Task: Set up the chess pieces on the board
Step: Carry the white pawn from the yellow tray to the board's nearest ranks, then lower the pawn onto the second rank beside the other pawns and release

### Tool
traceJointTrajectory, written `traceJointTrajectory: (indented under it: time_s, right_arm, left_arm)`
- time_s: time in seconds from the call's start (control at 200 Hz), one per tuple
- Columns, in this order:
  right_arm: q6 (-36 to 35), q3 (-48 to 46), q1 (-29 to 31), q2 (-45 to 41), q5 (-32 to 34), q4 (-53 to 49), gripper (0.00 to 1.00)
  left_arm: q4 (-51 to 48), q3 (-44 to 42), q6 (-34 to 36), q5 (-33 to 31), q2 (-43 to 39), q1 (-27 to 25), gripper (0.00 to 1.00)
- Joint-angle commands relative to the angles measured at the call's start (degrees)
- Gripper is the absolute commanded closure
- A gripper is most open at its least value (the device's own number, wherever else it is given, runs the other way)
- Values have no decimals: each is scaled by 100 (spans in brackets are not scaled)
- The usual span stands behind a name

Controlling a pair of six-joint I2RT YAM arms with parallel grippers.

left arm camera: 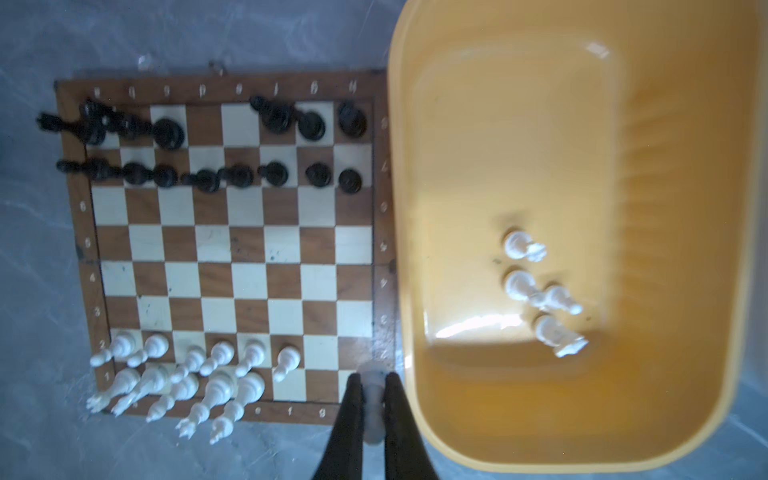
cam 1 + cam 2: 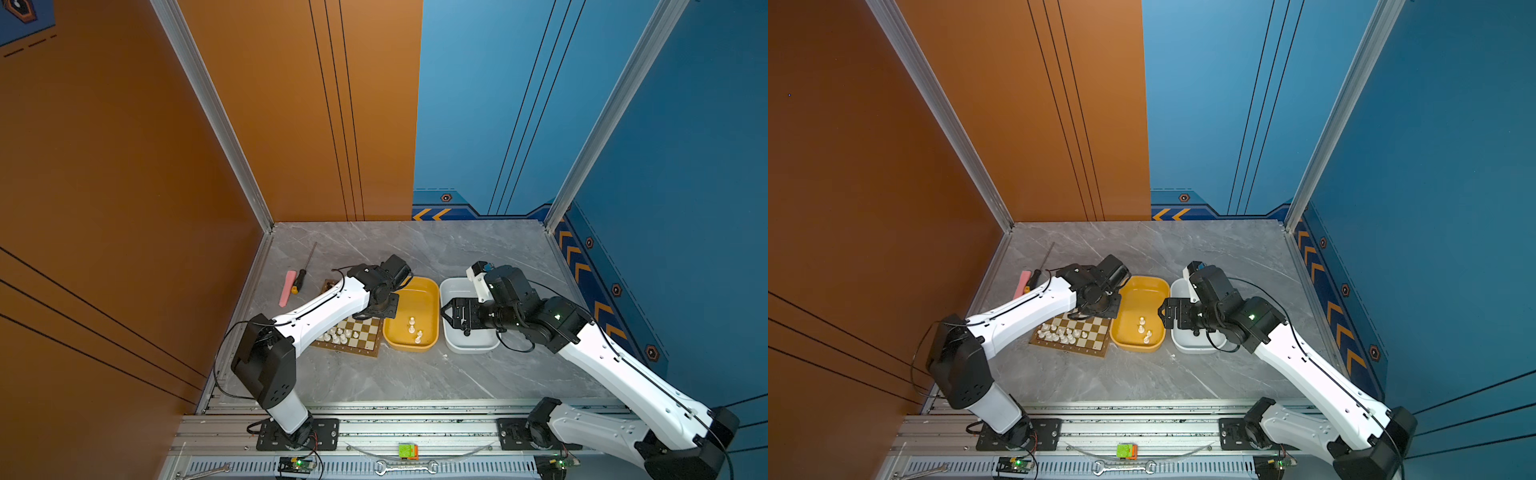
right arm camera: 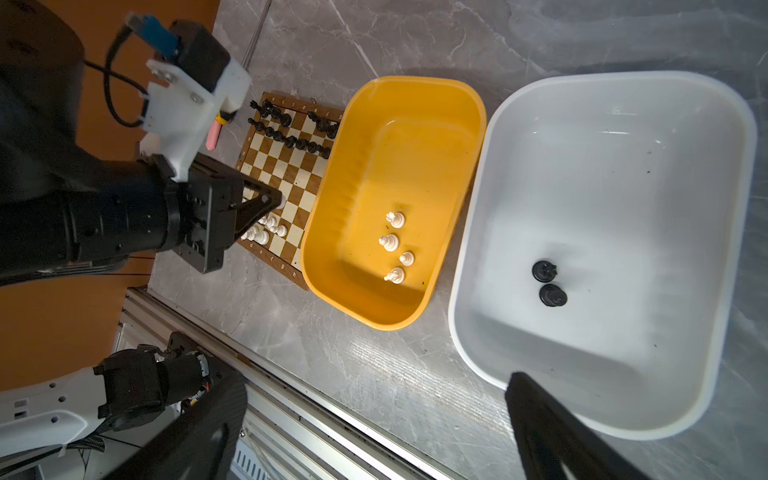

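Observation:
The board (image 1: 249, 245) lies left of a yellow tub (image 1: 665, 208). Black chess pieces (image 1: 208, 176) fill its two far rows, all of them standing. White chess pieces (image 1: 187, 374) crowd the left part of its two near rows. My left gripper (image 1: 373, 386) hangs over the board's near right corner, shut on a white chess piece (image 1: 372, 401). Several more white pieces (image 1: 536, 286) lie in the yellow tub. Two black pieces (image 3: 548, 282) sit in the white tub (image 3: 623, 104). My right gripper (image 3: 374, 432) hovers open and empty above the white tub's left rim (image 2: 444, 332).
A pink stick (image 2: 287, 287) and a screwdriver (image 2: 301, 276) lie left of the board near the left wall. The two tubs stand side by side, right of the board (image 2: 368, 338). A wrench (image 2: 405, 467) and a green-orange block (image 2: 408, 451) rest on the front rail.

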Motion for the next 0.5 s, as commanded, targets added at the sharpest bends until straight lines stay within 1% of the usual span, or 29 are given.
traceJointTrajectory:
  time_s: [0.0, 0.2, 0.335, 0.471, 0.496]
  right_arm:
    - [-170, 216, 210, 132, -108, 68, 0]
    - [-176, 359, 466, 261, -30, 8, 0]
    - [-135, 376, 598, 232, 71, -68, 0]
    - [-59, 357, 698, 126, 218, -151, 0]
    - [-38, 344, 706, 106, 238, -156, 0]
  left_arm:
    - [-79, -498, -353, -168, -304, -8, 93]
    - [338, -1241, -552, -170, -560, 36, 92]
    - [660, -1502, -526, -91, -483, 97, 92]
    - [846, -1546, -470, -73, -306, 123, 93]
    - [889, -1729, -471, -66, -279, 132, 93]
